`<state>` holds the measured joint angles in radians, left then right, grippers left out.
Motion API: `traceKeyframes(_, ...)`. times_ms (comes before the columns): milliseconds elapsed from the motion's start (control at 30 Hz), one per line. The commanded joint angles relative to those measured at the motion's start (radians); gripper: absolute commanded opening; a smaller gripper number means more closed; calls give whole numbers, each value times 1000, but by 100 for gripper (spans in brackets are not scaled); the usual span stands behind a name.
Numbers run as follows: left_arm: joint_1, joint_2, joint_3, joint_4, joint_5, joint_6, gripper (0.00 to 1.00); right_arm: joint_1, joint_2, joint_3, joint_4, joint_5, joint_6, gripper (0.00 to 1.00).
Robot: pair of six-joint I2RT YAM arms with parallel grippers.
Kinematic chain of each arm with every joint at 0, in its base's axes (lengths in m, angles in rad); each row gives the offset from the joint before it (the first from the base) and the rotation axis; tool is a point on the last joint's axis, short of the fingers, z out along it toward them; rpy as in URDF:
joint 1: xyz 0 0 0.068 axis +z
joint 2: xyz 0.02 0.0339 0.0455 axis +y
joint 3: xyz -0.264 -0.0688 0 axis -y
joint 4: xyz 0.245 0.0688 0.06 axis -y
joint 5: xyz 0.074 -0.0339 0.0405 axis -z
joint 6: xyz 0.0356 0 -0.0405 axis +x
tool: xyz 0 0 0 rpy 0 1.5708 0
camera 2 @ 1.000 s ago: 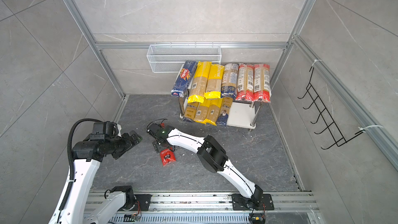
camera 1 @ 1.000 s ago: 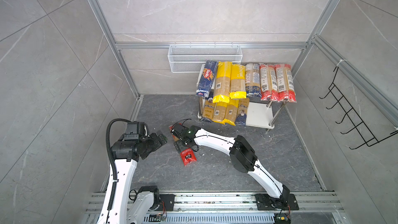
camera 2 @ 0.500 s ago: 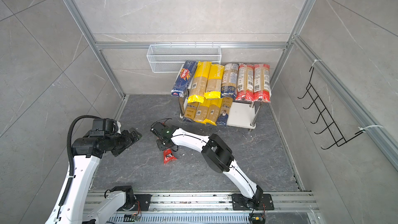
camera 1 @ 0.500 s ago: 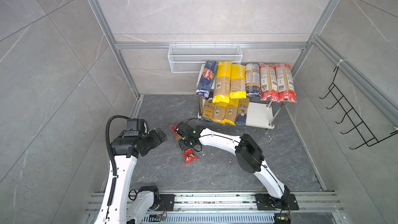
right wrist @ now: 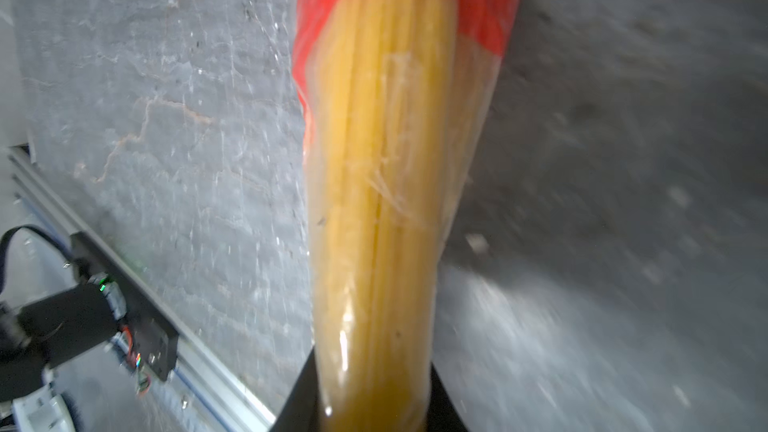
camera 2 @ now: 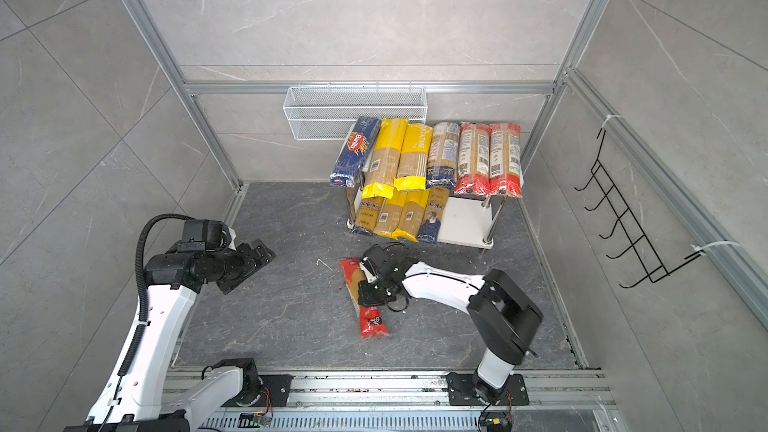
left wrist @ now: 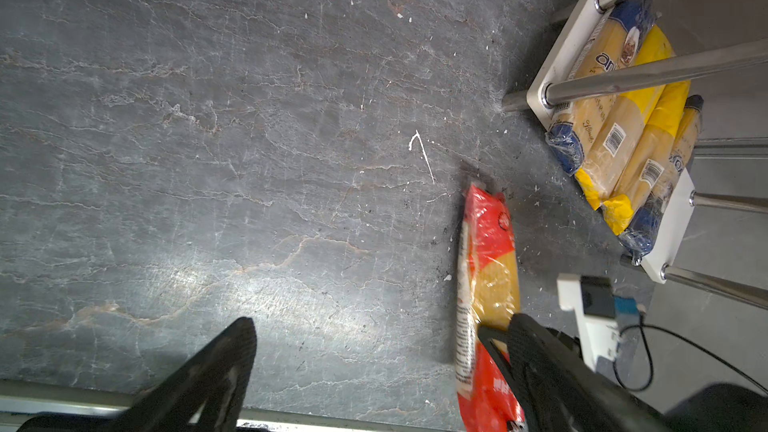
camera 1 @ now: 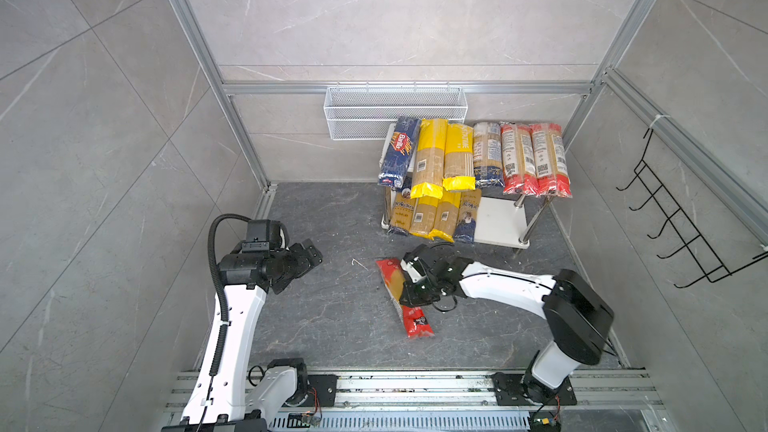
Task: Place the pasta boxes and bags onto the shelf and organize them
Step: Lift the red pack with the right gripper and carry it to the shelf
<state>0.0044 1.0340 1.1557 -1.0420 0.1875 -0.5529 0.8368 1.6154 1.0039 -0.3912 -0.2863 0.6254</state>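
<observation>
red spaghetti bag [camera 1: 415, 322] lengthwise front-to-back

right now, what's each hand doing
Left hand: open, holding nothing.
Right hand: closed on the red spaghetti bag.

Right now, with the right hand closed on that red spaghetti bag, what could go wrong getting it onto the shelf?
1. The right hand grips the red spaghetti bag mid-length, so its long ends may swing or slip.
2. The only bare spot on the shelf is the lower board, under overhanging red-ended bags and between chrome legs; the bag could snag there or knock those off.
</observation>
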Motion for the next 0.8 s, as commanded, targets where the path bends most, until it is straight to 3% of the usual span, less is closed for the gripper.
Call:
traceKeyframes(0,1,20,15,61,24,1,97,-72,-209,-81,86,-48,43,0)
traceKeyframes(167,2,65,19,146,75,-38,97,-244,-410,-221,107,-123,58,0)
traceKeyframes(333,1,126,53,194,101,-66,97,-358,-498,-208,-9,-134,-21,0)
traceKeyframes(600,1,206,114,245,111,-109,97,-541,-514,-112,-170,-43,-179,0)
traceKeyframes(767,1,242,159,252,108,-116,97,-630,-481,-46,-218,-68,-261,0)
